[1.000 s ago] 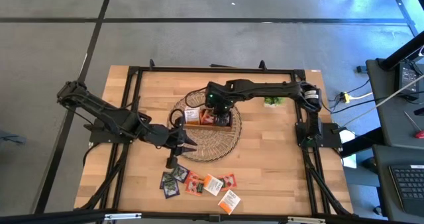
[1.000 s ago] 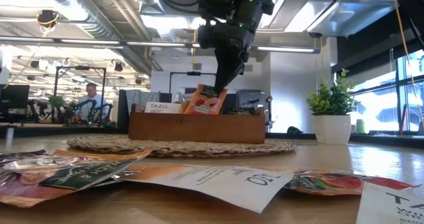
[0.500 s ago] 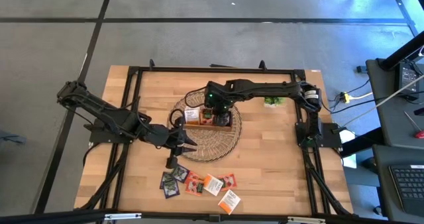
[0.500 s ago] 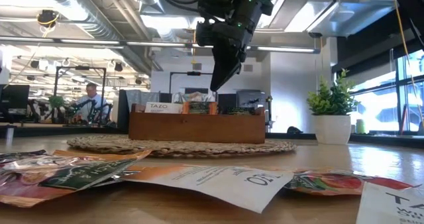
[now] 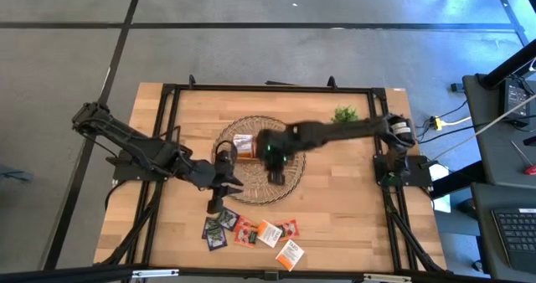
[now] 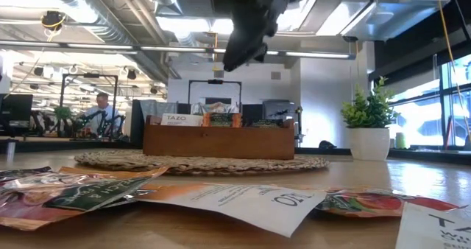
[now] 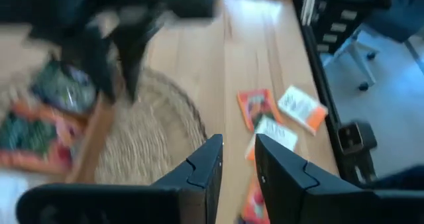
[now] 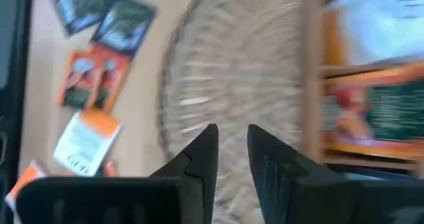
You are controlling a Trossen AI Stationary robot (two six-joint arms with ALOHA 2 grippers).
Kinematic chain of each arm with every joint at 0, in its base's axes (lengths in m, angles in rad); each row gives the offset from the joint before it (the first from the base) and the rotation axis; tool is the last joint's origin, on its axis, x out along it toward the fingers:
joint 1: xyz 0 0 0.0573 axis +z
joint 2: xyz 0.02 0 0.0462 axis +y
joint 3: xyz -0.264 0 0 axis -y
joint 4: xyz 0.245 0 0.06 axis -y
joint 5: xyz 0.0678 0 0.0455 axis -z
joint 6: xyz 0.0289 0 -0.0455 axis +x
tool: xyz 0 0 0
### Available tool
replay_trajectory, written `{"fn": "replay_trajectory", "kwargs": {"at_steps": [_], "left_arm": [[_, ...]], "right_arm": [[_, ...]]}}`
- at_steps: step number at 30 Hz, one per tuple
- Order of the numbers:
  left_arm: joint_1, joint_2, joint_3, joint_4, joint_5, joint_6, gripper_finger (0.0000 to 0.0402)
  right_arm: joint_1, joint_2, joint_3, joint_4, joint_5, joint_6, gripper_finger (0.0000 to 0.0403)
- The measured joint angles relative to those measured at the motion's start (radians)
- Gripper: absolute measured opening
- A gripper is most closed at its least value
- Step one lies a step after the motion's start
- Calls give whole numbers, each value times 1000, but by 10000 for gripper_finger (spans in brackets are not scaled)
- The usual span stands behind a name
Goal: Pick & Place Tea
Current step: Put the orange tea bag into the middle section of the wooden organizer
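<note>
My right pincer (image 5: 276, 176) hangs over the woven mat (image 5: 251, 191) at frame centre, fingers slightly parted and seemingly empty, though blurred. My left pincer (image 5: 228, 176), part open, holds nothing. The tea sachets (image 5: 255, 233) lie loose on the tabletop (image 5: 352, 224) at lower centre; others stand in the wooden tray (image 6: 218, 141).

Open-plan office: exposed ceiling ducts (image 6: 88, 13), desks with monitors (image 6: 16, 109), seated person (image 6: 99, 110), keyboard (image 5: 512, 228).
</note>
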Motion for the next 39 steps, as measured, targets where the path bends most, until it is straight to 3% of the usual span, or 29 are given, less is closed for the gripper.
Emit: {"fn": "replay_trajectory", "kwargs": {"at_steps": [4,9,14,20,27,31,39], "left_arm": [[-42,23,0,-78,1,-113,86],[-108,100,0,-47,-1,-206,86],[-162,212,0,14,-1,-306,86],[-199,361,0,135,24,-378,86],[-215,503,1,209,134,-448,86],[-219,570,0,216,160,-491,86],[-218,657,5,291,148,-596,86]], "right_arm": [[102,0,0,13,3,3,86],[205,0,-2,72,4,29,86],[277,-10,-136,226,14,102,86],[319,-12,-308,517,-34,327,86],[373,-7,-469,862,-141,639,86],[418,-6,-528,1009,-68,716,87],[448,25,-537,1027,85,812,137]]}}
